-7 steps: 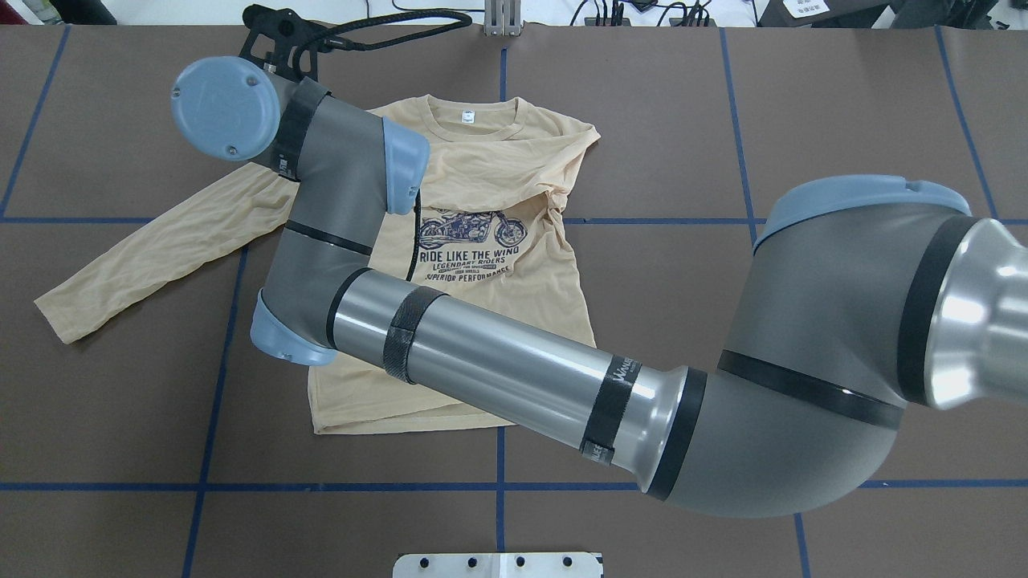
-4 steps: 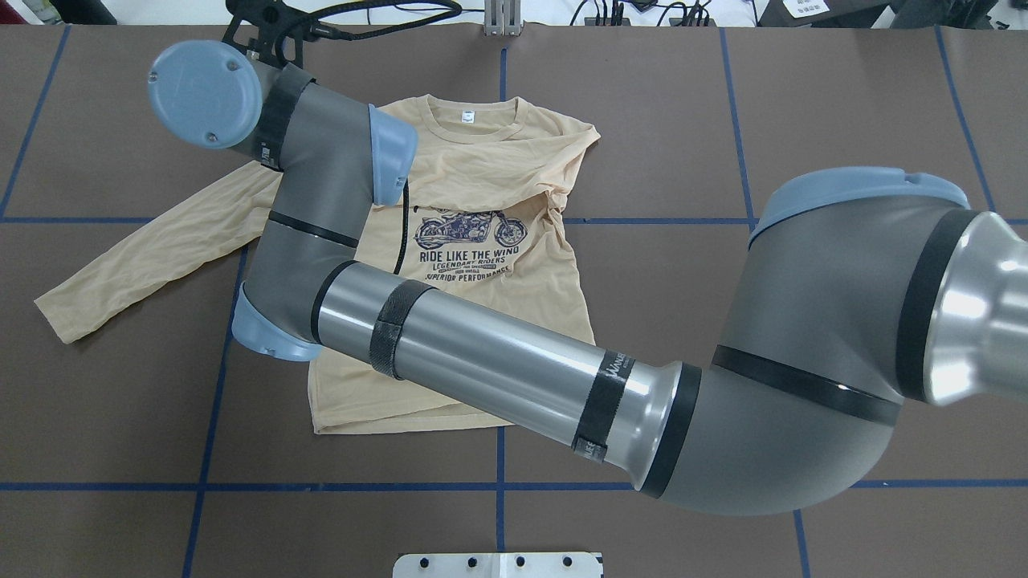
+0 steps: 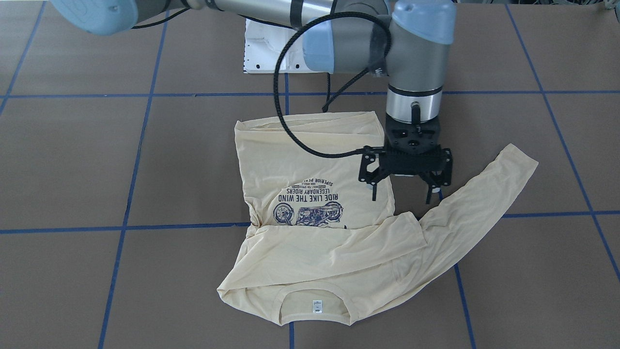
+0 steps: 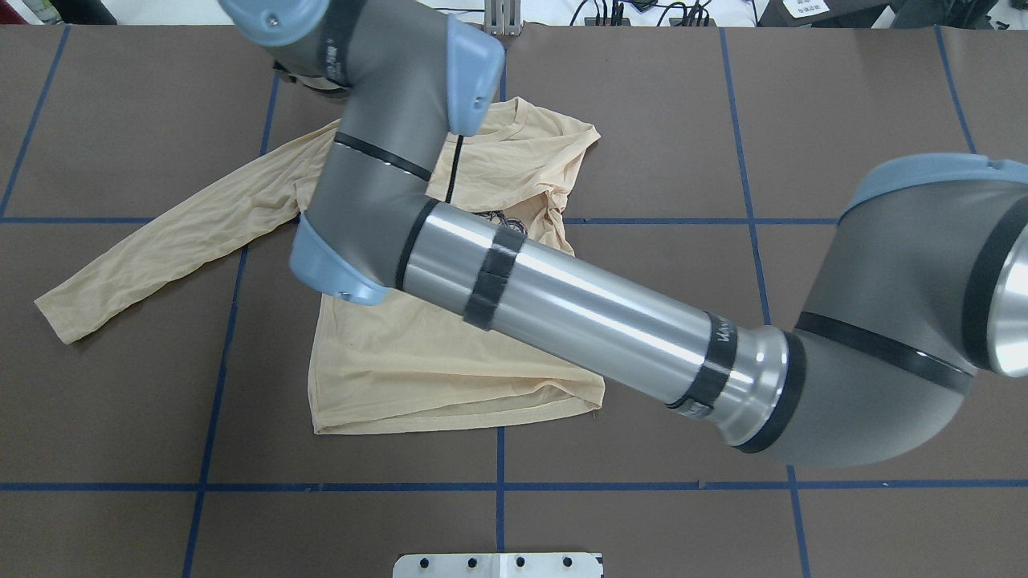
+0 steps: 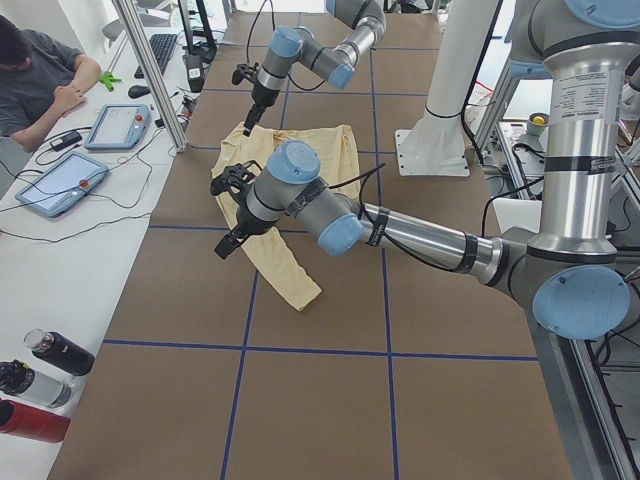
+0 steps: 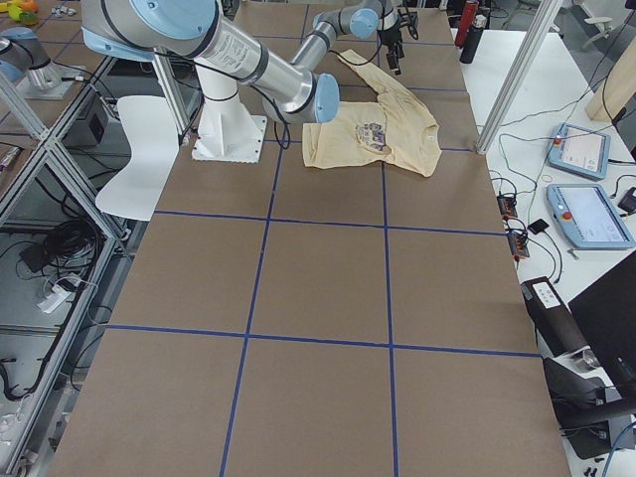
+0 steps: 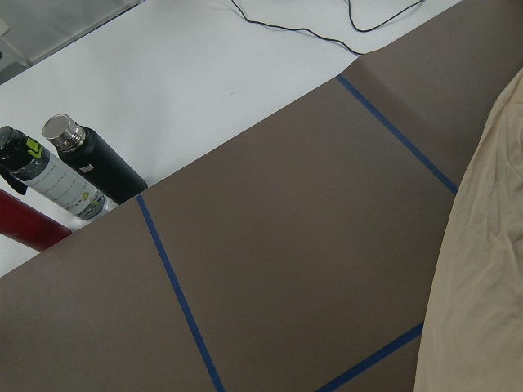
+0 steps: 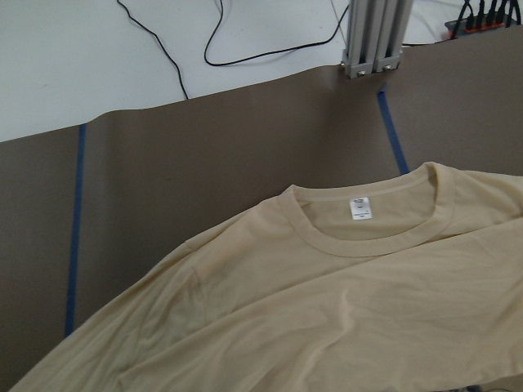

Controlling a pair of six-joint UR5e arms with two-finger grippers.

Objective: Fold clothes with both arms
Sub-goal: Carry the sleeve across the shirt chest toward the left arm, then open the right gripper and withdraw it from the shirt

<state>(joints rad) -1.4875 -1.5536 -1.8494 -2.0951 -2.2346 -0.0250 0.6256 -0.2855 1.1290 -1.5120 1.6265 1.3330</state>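
The cream-yellow shirt (image 3: 310,165) lies face up on the brown table, with its neck label (image 3: 316,306) toward the operators' side. One sleeve is folded across the chest. The other sleeve (image 3: 484,194) stretches out to my left. The shirt also shows in the overhead view (image 4: 418,361) and the right wrist view (image 8: 327,310). My right arm reaches across it. The right gripper (image 3: 401,199) is open and empty, hovering above the outstretched sleeve's armpit. My left gripper (image 5: 222,218) shows only in the exterior left view, raised near that sleeve. I cannot tell whether it is open or shut.
The white pedestal plate (image 3: 264,48) stands behind the hem. Bottles (image 7: 73,175) stand on the white side table past the far left corner. An aluminium post (image 8: 372,37) rises at the far edge. An operator (image 5: 40,70) sits by tablets (image 5: 115,125).
My right arm's wrist has swung right, from beyond the shirt's left shoulder to over that shoulder and the collar. Its elbow has drawn back to the right. The shirt has not moved.
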